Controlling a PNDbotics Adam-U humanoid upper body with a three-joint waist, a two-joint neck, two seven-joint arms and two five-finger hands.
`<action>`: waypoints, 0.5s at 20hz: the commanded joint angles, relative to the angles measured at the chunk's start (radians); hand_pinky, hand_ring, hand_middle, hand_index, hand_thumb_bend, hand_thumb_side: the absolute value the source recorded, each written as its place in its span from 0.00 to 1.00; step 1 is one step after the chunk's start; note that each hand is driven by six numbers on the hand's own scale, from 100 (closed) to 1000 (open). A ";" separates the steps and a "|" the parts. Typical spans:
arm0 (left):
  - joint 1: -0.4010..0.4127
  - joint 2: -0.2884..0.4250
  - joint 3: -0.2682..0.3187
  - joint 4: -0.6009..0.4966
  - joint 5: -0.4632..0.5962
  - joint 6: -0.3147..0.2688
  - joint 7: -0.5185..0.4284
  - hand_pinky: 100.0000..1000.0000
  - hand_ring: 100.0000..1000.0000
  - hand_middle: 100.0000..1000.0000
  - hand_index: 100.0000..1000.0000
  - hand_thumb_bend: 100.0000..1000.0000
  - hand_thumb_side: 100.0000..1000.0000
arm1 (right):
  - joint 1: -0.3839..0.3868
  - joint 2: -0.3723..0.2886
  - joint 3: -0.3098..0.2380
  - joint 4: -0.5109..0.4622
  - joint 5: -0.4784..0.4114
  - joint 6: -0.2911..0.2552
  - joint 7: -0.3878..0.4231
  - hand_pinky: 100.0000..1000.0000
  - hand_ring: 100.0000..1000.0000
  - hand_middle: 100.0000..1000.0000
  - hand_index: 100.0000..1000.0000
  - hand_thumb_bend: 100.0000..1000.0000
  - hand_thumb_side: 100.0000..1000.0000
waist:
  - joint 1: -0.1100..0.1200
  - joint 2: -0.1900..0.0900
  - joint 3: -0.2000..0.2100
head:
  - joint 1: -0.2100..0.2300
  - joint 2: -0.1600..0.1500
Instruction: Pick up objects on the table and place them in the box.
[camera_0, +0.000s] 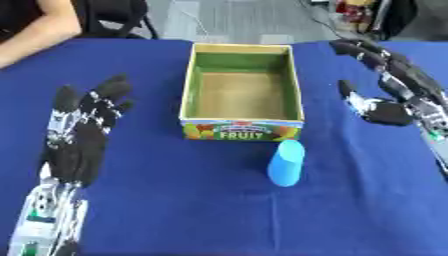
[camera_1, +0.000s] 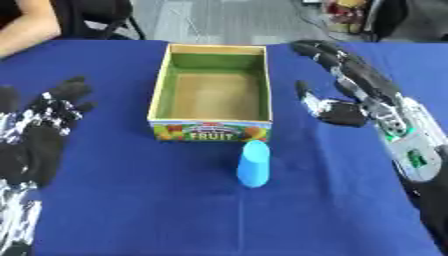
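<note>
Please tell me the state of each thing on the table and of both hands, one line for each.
box: upright, open at the top, nothing inside.
blue cylinder: on the blue cloth just in front of the box, outside it, not held.
left hand: open, fingers straight, holding nothing, left of the box.
right hand: open, fingers spread, holding nothing, right of the box.
blue cloth: spread flat over the table.

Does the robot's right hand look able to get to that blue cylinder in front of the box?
Probably yes. The right hand hovers open beside the box, and only bare blue tablecloth lies between it and the blue cylinder.
</note>
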 joint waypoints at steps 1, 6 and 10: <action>-0.007 0.001 -0.003 -0.012 0.006 -0.002 -0.005 0.89 0.94 0.91 0.78 0.81 1.00 | -0.032 0.001 0.006 0.013 -0.006 -0.010 0.014 1.00 0.85 0.92 0.99 0.04 0.75 | 0.000 -0.014 0.001 | -0.011 -0.007; -0.009 0.000 -0.006 -0.012 0.007 -0.001 -0.008 0.89 0.94 0.91 0.78 0.81 1.00 | -0.052 0.011 0.036 0.035 0.018 -0.040 0.037 1.00 0.85 0.93 0.99 0.00 0.78 | -0.001 -0.014 0.006 | -0.018 -0.009; -0.010 -0.001 -0.006 -0.012 0.008 -0.001 -0.009 0.89 0.94 0.91 0.78 0.81 1.00 | -0.056 0.019 0.053 0.047 0.036 -0.060 0.046 1.00 0.85 0.93 0.99 0.00 0.78 | -0.001 -0.014 0.008 | -0.022 -0.012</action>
